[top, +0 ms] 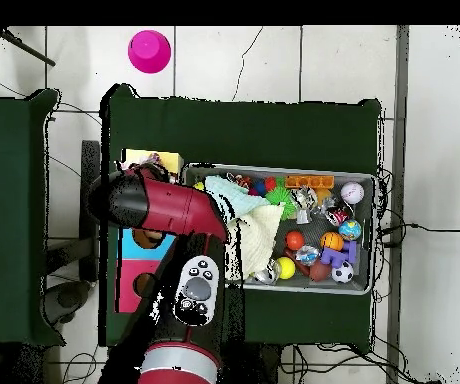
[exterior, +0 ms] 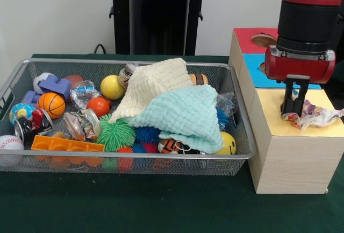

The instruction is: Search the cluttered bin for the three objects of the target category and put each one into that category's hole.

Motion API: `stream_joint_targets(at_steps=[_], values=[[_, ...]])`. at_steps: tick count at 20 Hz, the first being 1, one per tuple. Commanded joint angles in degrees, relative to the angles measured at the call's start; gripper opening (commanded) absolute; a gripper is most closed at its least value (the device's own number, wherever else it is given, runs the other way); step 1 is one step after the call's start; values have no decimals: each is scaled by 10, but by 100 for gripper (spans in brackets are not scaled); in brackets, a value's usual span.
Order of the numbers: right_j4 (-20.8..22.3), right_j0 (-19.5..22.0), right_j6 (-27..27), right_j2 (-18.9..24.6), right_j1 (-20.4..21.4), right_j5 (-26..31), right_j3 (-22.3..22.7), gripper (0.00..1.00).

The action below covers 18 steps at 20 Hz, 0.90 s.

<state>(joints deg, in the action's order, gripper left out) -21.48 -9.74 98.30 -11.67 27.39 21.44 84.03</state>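
Note:
My gripper (exterior: pixel 295 112) hangs over the yellow top (exterior: pixel 322 128) of the wooden sorting box, its fingers close together and shut on a crinkly clear snack wrapper (exterior: pixel 314 115) that rests on the yellow face. The yellow section's hole is partly hidden by my fingers and the wrapper. In the overhead view my arm (top: pixel 169 205) covers the gripper, and the wrapper (top: pixel 148 158) shows on the yellow section. More crinkly wrapped packets (exterior: pixel 83 124) (exterior: pixel 84 93) lie in the wire bin (exterior: pixel 123 157), left of the cloths.
The box also has a red section with a hole (exterior: pixel 263 40) and a blue section (exterior: pixel 257 76). A cream cloth (exterior: pixel 156 82) and a mint cloth (exterior: pixel 185 114) cover the bin's middle, amid several balls and an orange block (exterior: pixel 67 146). A pink cup (top: pixel 149 50) stands off the table.

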Motion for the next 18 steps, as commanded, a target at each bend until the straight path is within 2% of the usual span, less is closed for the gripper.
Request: stream_joint_targets(at_steps=[1, 5, 8, 11, 13, 15, 18], values=[[-17, 14, 167, 51, -123, -136, 37, 0], [-36, 5, 178, 39, -121, -98, 32, 0], [-35, 4, 166, 38, -120, -79, 29, 0], [-47, -1, 171, 29, -124, -29, 20, 0], [-46, -17, 174, 1, -139, 22, -5, 0], [-39, -14, 153, 3, -141, 36, -8, 0], [-43, -16, 154, -2, -140, 63, -6, 0]])
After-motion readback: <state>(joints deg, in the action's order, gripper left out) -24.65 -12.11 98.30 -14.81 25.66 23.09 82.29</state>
